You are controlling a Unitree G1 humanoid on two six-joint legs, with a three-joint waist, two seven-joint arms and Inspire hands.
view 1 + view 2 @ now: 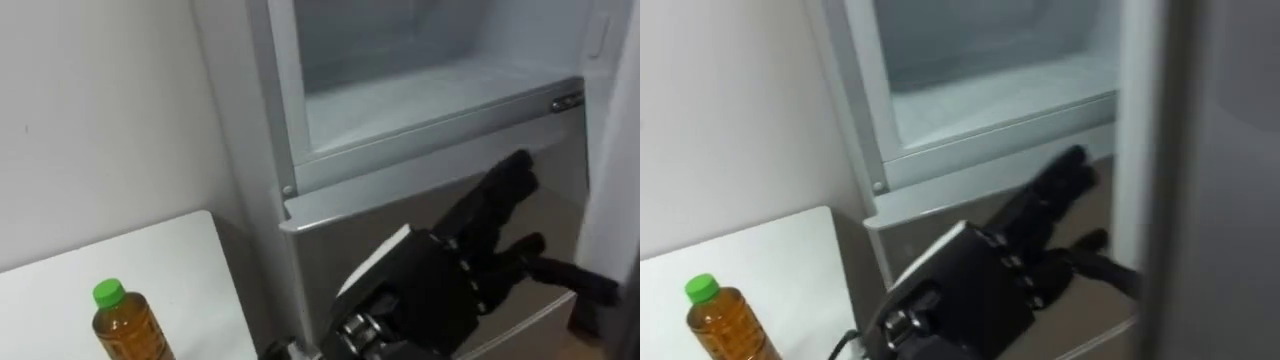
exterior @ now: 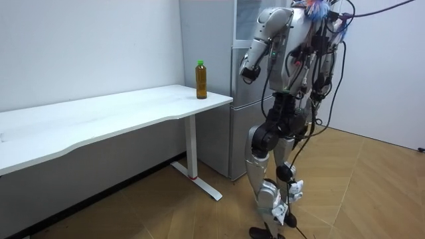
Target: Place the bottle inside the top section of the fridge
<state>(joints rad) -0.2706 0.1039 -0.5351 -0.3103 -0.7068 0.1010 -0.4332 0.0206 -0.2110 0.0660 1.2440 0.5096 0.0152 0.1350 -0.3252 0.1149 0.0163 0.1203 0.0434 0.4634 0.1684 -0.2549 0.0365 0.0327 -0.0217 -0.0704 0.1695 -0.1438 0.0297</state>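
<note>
The bottle (image 1: pixel 125 325) stands upright near the table's (image 1: pixel 195 262) corner beside the fridge (image 1: pixel 340 208), in neither hand. Beyond it, the left hand (image 1: pixel 445 272) moves with straight, open fingers (image 1: pixel 503 192) at the inner side of the open fridge door, below the open upper compartment (image 1: pixel 400 95).

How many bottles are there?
1. The bottle with the green cap stands near the corner of the white table, beside the fridge. More may be hidden, since parts of the fridge are out of sight.
</note>
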